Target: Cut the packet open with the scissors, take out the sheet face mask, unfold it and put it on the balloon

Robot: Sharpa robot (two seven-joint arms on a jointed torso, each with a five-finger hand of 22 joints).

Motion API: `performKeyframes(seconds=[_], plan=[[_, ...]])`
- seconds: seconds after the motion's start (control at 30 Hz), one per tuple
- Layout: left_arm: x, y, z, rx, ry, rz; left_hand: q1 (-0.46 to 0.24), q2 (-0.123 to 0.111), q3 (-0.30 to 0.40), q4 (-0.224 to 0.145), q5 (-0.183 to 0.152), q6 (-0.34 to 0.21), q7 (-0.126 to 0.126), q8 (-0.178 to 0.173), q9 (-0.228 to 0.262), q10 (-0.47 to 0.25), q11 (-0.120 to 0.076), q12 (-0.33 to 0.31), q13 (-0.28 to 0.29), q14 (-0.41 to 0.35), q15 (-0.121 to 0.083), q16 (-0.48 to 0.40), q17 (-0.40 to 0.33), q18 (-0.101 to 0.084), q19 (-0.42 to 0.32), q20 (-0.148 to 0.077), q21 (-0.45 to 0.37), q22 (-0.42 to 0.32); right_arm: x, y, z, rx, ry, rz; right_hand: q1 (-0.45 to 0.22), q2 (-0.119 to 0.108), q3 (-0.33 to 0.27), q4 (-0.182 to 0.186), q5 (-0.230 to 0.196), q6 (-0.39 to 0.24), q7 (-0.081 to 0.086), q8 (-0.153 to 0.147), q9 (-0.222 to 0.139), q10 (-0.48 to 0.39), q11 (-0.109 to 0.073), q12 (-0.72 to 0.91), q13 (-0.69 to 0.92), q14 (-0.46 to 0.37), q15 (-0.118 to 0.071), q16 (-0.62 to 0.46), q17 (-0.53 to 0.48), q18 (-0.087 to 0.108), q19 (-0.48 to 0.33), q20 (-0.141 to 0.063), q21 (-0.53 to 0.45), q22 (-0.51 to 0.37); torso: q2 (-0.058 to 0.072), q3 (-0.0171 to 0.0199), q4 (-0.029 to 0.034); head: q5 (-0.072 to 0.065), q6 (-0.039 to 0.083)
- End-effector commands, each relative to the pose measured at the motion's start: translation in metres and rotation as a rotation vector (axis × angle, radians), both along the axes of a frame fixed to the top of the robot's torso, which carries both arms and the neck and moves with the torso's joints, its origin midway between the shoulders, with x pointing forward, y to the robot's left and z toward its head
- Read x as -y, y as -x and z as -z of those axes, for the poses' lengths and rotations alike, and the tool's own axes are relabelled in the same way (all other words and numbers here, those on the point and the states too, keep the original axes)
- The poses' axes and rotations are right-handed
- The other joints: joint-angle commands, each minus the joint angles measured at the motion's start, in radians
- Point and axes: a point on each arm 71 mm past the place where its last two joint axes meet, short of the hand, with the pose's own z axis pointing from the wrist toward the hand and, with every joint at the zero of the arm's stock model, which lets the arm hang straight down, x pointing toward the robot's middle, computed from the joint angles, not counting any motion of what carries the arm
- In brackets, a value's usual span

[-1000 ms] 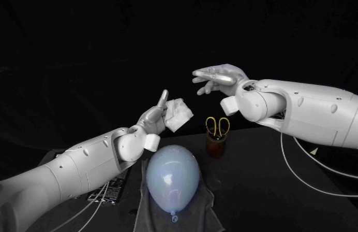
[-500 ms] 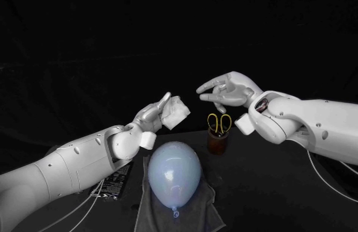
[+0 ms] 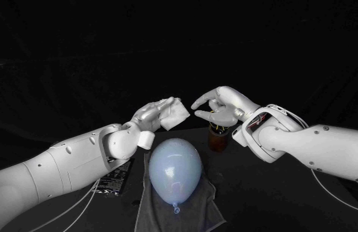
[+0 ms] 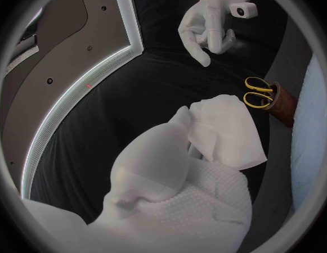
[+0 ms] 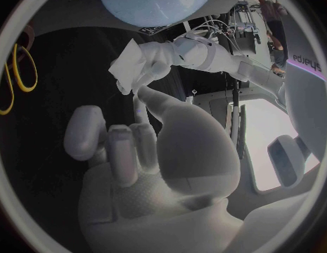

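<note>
My left hand (image 3: 151,116) holds a folded white sheet mask (image 3: 175,114) up above the table; the left wrist view shows the mask (image 4: 227,132) pinched at that hand's fingertips (image 4: 179,123). My right hand (image 3: 221,105) hovers just right of the mask, a small gap away, holding nothing, with thumb and forefinger apart and its other fingers curled. In the right wrist view the right hand (image 5: 149,163) points a finger at the mask (image 5: 128,67). A pale blue balloon (image 3: 175,169) lies below both hands. Yellow-handled scissors (image 4: 258,93) stand in a brown cup (image 3: 217,141).
The balloon rests on a grey cloth (image 3: 205,214) near the table's front. A dark packet (image 3: 116,179) lies flat left of the cloth, partly under my left arm. White cables trail under both arms.
My right hand has come down and to the left, close beside the mask, now covering the scissor handles in the head view. My left hand has tipped slightly, still holding the mask.
</note>
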Motion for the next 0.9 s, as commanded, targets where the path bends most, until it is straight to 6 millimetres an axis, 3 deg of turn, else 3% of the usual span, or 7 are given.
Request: performKeyframes(seconds=[0.03,0.07,0.1,0.23,0.3,0.53,0.9], plan=[[0.0,0.001,-0.002,0.007,-0.023,-0.021,-0.045,-0.04,0.125,0.042,-0.005,0.026,0.033,-0.019,-0.013,0.013,0.0,-0.005,-0.001,0.006,-0.005,-0.008,-0.004,0.007,0.0,0.001,-0.004,0.0,-0.003,0.002,-0.002,0.129,0.045,0.06,-0.012,0.005,0.004,0.001,-0.008,0.005,0.002,0.003,0.001,0.083,0.004,0.014,0.223,0.097,0.006,0.004,0.214,-0.018,0.006,0.001,0.006,0.007,-0.001,-0.0006,0.0004,0.001,-0.005],[0.0,0.001,-0.002,0.007,-0.024,-0.022,-0.053,-0.053,0.153,0.05,-0.007,0.029,0.034,-0.023,-0.016,0.014,0.0,-0.006,-0.002,0.007,-0.006,-0.01,-0.004,0.007,-0.001,0.001,-0.004,0.0,-0.005,0.002,-0.001,0.133,0.046,0.064,-0.012,0.005,0.004,0.002,-0.009,0.004,0.002,0.003,0.0,0.084,0.004,0.017,0.226,0.097,0.006,0.005,0.215,-0.018,0.006,0.001,0.006,0.008,-0.001,-0.001,0.0,0.001,-0.006],[-0.001,0.002,-0.002,0.007,-0.024,-0.022,-0.072,-0.092,0.227,0.062,-0.007,0.04,0.03,-0.028,-0.021,0.015,-0.001,-0.005,-0.001,0.009,-0.004,-0.013,-0.006,0.007,-0.001,0.0,-0.003,0.0,-0.005,0.002,-0.001,0.135,0.047,0.066,-0.012,0.006,0.005,0.002,-0.009,0.004,0.002,0.002,0.0,0.085,0.004,0.017,0.226,0.097,0.006,0.005,0.215,-0.018,0.006,0.001,0.007,0.008,-0.001,-0.001,0.0,0.001,-0.007],[-0.001,0.004,-0.002,0.004,-0.028,-0.021,-0.107,-0.14,0.332,0.078,-0.004,0.054,0.027,-0.032,-0.024,0.019,0.002,-0.004,-0.001,0.013,-0.004,-0.016,-0.008,0.007,0.003,0.001,-0.002,0.001,-0.009,0.003,0.002,0.153,0.039,0.08,-0.014,0.009,0.007,0.003,-0.013,0.003,0.003,0.001,0.0,0.085,0.005,0.018,0.228,0.098,0.006,0.006,0.218,-0.018,0.006,0.002,0.008,0.01,-0.001,-0.0017,-0.0008,0.001,-0.012],[-0.002,0.006,-0.003,0.003,-0.029,-0.019,-0.167,-0.205,0.474,0.086,-0.006,0.063,0.031,-0.038,-0.027,0.022,-0.005,-0.005,-0.001,0.017,-0.001,-0.018,-0.012,0.007,0.005,0.001,-0.001,0.001,-0.012,0.003,0.003,0.167,0.038,0.084,-0.013,0.011,0.009,0.004,-0.013,0.002,0.003,0.0,0.0,0.086,0.005,0.019,0.228,0.098,0.007,0.006,0.219,-0.018,0.006,0.002,0.008,0.01,-0.001,-0.0017,-0.001,-0.001,-0.015],[-0.001,0.013,-0.004,-0.004,-0.033,-0.011,-0.232,-0.236,0.563,0.08,-0.002,0.068,0.036,-0.039,-0.024,0.022,0.003,-0.005,-0.001,0.023,-0.003,-0.017,-0.013,0.007,0.006,0.001,-0.001,0.001,-0.022,0.003,0.006,0.212,0.035,0.082,-0.015,0.011,0.01,0.005,-0.018,-0.002,0.005,-0.003,-0.002,0.086,0.006,0.02,0.229,0.099,0.008,0.007,0.221,-0.018,0.005,0.003,0.008,0.011,-0.001,-0.0012,-0.0002,-0.001,-0.019],[0.003,0.024,-0.007,-0.011,-0.033,0.001,-0.273,-0.237,0.614,0.078,-0.002,0.054,0.046,-0.049,-0.025,0.005,0.008,-0.004,-0.001,0.06,-0.007,-0.003,-0.008,0.01,0.018,0.0,0.004,0.002,-0.037,0.002,0.007,0.28,0.038,0.06,-0.018,0.008,0.013,0.005,-0.034,-0.008,0.008,-0.009,-0.004,0.085,0.009,0.018,0.228,0.099,0.01,0.008,0.222,-0.018,0.003,0.005,0.008,0.012,-0.001,-0.0013,0.0003,-0.001,-0.027]])
